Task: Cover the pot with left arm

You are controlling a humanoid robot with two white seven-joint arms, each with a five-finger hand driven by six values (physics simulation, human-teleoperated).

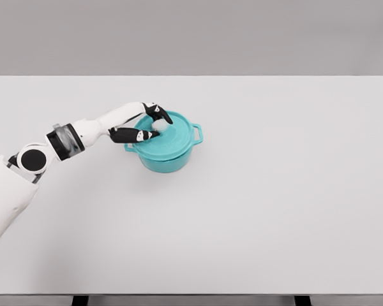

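**Nearly done: lid on pot, knob gripped**

Apparently seated: left robot hand (148, 127) has its fingers pinched around the white knob (159, 127) of the teal lid (172, 132), which sits on the pot (167, 159), left of centre on the table (274, 191). Left to do: release and retreat.

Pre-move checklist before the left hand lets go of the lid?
1. Lid over the teal pot: ok, it covers the opening.
2. Lid seated flush on the rim: cannot tell.
3. Left hand on the white knob: ok, fingers curled around it.
4. Pot upright on the table: ok.
5. Pot handle clear of the hand: ok.
6. Right arm: not in view.
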